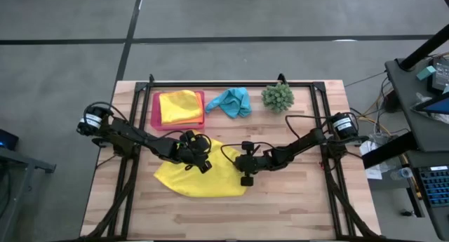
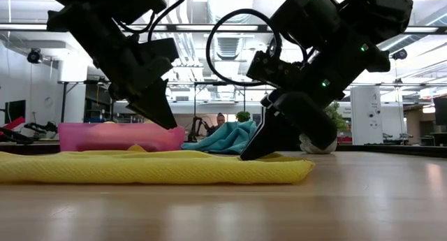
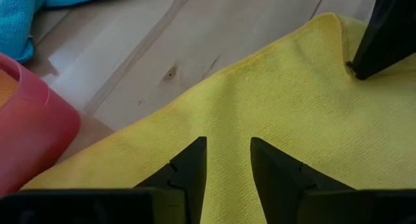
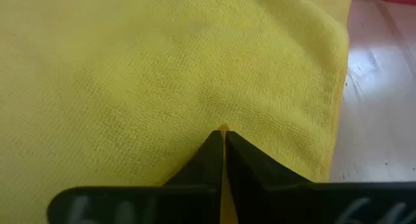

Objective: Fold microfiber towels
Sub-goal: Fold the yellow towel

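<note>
Left arm: lying across the wooden table [image 1: 295,200] from its left edge, its left gripper [image 3: 227,160] hanging just above the spread yellow towel [image 1: 203,179]. The two dark wedge-shaped fingers [image 3: 188,165] are standing partly apart, with bare cloth showing in the gap and nothing held.

Pink tray [image 1: 156,109]: flat, rectangular, smooth-walled, sitting at the table's far edge. A folded yellow towel [image 1: 181,106] is lying in it; an orange cloth beneath is plainly showing along its near edge.

Spread yellow towel: soft, finely ribbed weave, lying flat near the table's middle with an uneven rounded outline. Both grippers are covering part of its far side in the overhead view.

Turquoise towel [image 1: 231,102]: crumpled in a loose heap, lying just beside the tray.

Right gripper [image 4: 224,152]: pressing down on the spread towel's right edge, its fingers closed tip to tip, pinching a small pucker of yellow cloth.

Plant ball [image 1: 278,96]: spiky, green, sitting near the table's far edge, right of the turquoise heap; largely hidden behind the right arm in the low view.
</note>
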`<state>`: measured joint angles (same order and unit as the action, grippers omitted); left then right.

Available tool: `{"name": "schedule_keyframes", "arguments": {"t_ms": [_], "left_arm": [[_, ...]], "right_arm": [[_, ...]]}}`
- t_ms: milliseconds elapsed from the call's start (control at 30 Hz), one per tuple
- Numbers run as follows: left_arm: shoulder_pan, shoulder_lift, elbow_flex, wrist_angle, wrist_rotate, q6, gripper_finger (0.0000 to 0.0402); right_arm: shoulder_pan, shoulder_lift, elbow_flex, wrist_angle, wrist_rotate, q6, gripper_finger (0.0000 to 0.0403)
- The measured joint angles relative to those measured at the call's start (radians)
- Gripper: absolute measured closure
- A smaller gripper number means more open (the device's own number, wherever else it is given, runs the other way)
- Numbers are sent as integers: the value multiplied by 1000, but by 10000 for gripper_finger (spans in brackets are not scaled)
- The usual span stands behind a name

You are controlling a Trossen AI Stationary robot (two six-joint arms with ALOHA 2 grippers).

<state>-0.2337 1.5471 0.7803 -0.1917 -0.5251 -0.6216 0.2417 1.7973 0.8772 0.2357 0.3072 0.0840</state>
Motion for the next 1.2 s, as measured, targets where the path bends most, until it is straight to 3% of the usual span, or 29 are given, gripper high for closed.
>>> {"name": "schedule_keyframes", "arguments": {"t_ms": [500, 833, 967, 1200], "left_arm": [[0, 0, -67, 1, 0, -64, 298], [1, 0, -126, 46, -4, -79, 298], [1, 0, -148, 104, -4, -79, 298], [1, 0, -149, 105, -5, -79, 298]], "right_arm": [[5, -151, -4, -303, 8, 30, 394], [27, -136, -10, -194, -70, 128, 388], [29, -122, 2, -130, -79, 131, 357], [29, -85, 5, -71, -56, 133, 267]]}}
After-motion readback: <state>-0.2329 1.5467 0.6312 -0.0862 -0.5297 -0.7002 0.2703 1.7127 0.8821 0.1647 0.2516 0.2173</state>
